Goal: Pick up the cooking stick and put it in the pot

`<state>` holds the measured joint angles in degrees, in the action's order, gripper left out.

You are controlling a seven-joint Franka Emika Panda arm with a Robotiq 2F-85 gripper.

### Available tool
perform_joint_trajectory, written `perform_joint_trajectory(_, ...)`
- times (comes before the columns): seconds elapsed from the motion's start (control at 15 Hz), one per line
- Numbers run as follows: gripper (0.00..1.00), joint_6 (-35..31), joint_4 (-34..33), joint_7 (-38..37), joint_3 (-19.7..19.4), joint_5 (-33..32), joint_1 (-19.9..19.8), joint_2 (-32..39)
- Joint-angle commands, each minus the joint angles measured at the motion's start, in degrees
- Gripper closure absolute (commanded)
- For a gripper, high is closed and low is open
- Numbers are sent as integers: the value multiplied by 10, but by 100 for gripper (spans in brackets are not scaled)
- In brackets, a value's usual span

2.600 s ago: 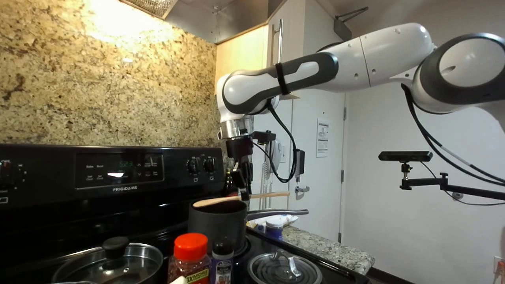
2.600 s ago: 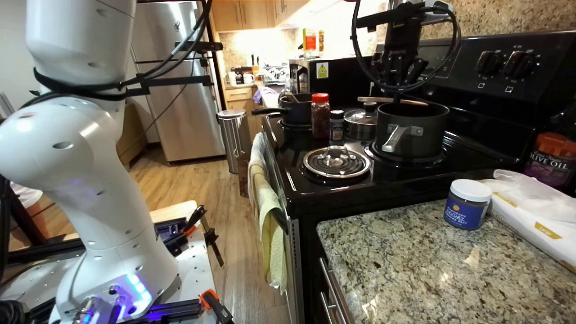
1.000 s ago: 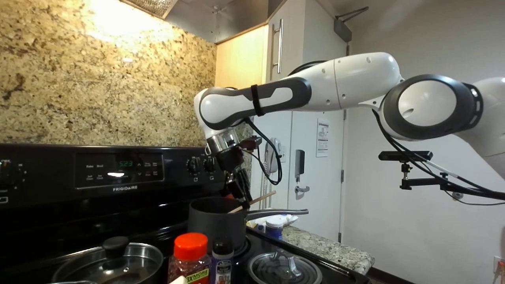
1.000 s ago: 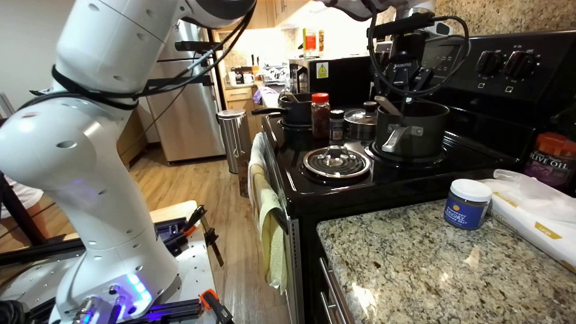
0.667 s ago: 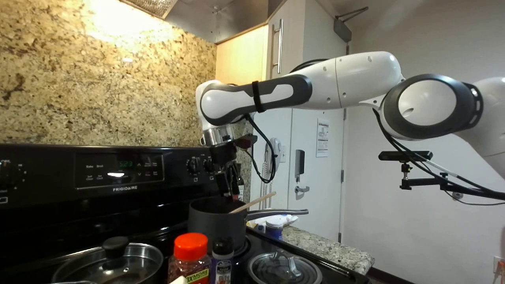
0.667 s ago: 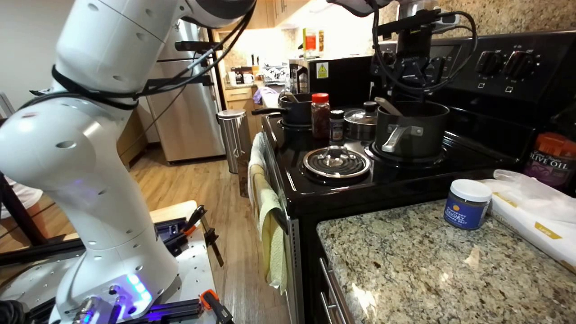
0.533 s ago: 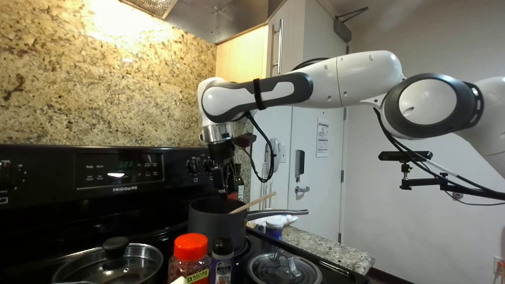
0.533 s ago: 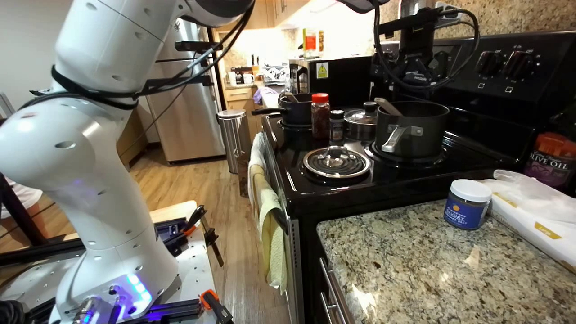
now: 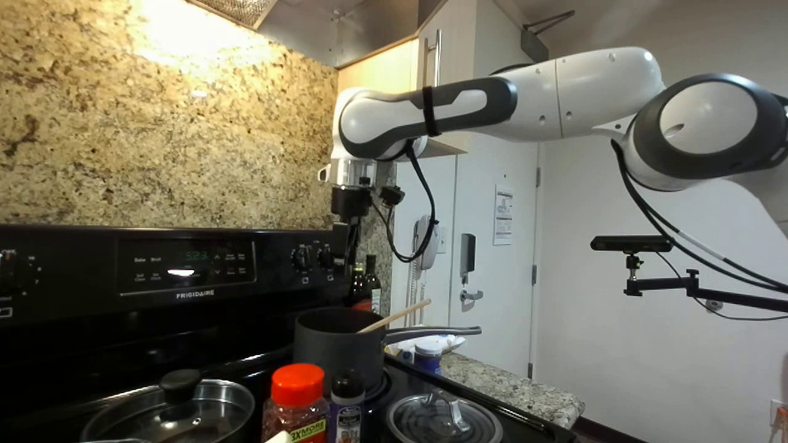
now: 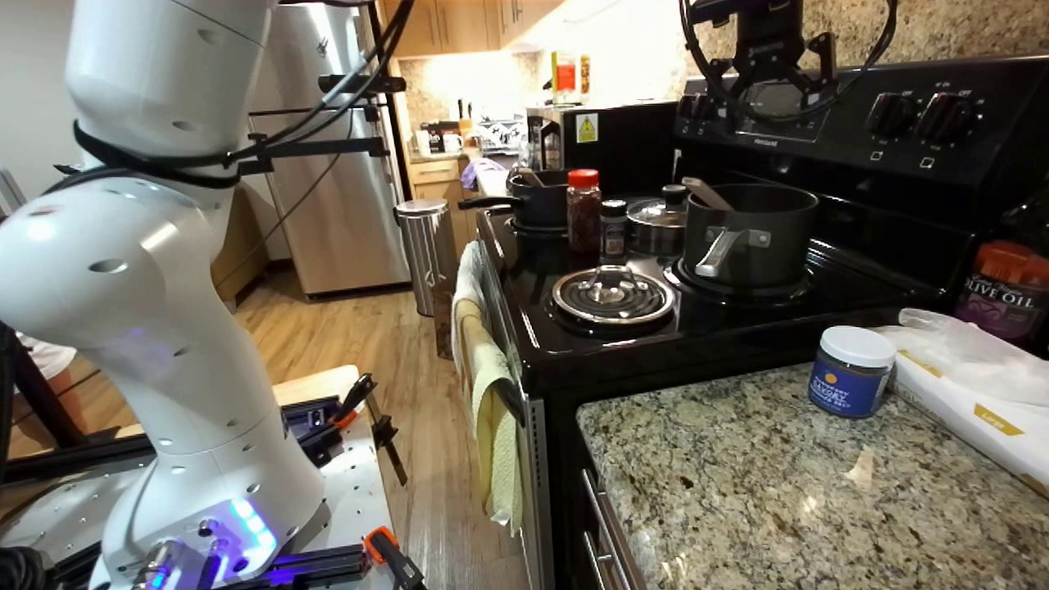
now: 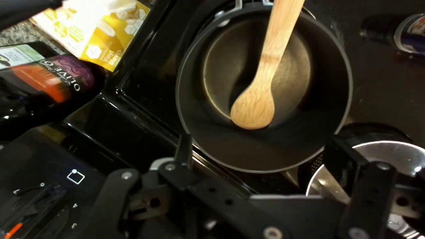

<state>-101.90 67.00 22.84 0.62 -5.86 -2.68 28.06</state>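
Note:
The cooking stick, a pale wooden spoon [image 11: 254, 106], stands tilted in the dark pot [image 11: 318, 116]. Its rounded end lies inside, low against the wall, and its handle leans over the rim on the pot-handle side. In both exterior views the upper part of the stick [image 9: 400, 315] [image 10: 706, 194] sticks out above the pot [image 9: 338, 354] [image 10: 754, 250]. My gripper [image 11: 259, 144] hangs well above the pot, apart from the stick, its fingers spread wide with nothing between them. In an exterior view the open gripper [image 10: 774, 78] is up before the stove's control panel.
Around the pot are a glass-lidded pan [image 9: 209, 400], a red-capped jar [image 9: 297, 387] and a small spice bottle [image 9: 348, 412]. An olive oil bottle [image 10: 1004, 287], a glove box [image 10: 975, 418] and a blue jar [image 10: 852, 373] stand beside the stove.
My gripper lowered and tilted the stick from level above the pot to leaning inside it, then let go. It has since risen clear and opened wide; the stick has stayed put.

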Motion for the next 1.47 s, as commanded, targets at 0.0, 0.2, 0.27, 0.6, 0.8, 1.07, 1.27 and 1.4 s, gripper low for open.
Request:
perform_joint_trajectory(0.0,0,-21,137,62,7,-3,-7,-114)
perform_joint_trajectory(0.2,0,-15,218,124,12,13,-10,-185)
perform_joint_trajectory(0.27,0,-13,247,134,10,12,-9,-210)
perform_joint_trajectory(0.6,0,-38,391,171,-7,37,-6,-335)
perform_joint_trajectory(0.8,0,-64,475,160,-29,88,1,-414)
perform_joint_trajectory(1.07,0,-82,541,133,-52,122,12,-490)
perform_joint_trajectory(1.27,0,-96,561,29,-43,105,9,-517)
perform_joint_trajectory(1.4,0,-104,572,-36,-37,99,9,-526)
